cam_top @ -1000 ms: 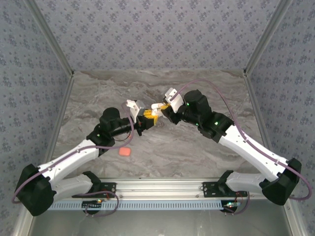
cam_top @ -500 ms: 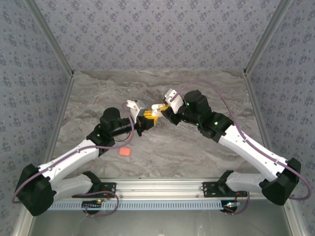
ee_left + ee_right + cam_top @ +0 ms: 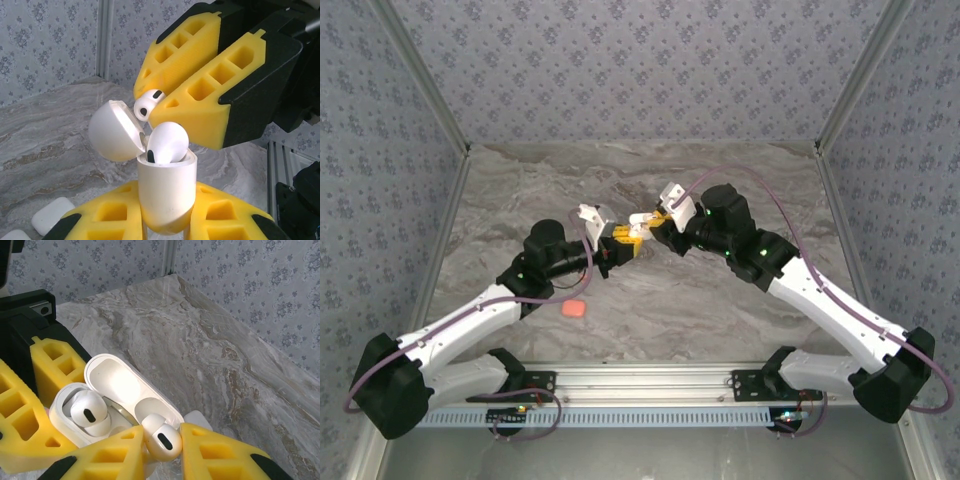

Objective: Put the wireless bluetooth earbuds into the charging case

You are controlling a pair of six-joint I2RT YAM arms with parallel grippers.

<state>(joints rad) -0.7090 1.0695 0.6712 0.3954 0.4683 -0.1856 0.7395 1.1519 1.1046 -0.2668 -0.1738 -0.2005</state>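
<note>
My left gripper [image 3: 167,194] is shut on a white charging case [image 3: 165,185] and holds it upright with the lid [image 3: 112,132] swung open. One white earbud [image 3: 167,142] sits in the case. My right gripper [image 3: 160,432] is shut on a second white earbud [image 3: 161,436], pinched between its yellow fingers [image 3: 220,450] just above the case's open rim, over the lid [image 3: 125,382]. From the right wrist, the seated earbud [image 3: 89,412] shows in the case's left socket. From above, the left gripper [image 3: 616,240] and right gripper [image 3: 648,222] meet at mid-table.
A small coral-red piece [image 3: 576,309] lies on the marble table in front of the left arm. A closed white case [image 3: 52,215] rests on the table below the left gripper. Patterned walls enclose the table on three sides.
The right arm's wrist has shifted slightly to the right. Both grippers stay together at the case, each keeping its hold.
</note>
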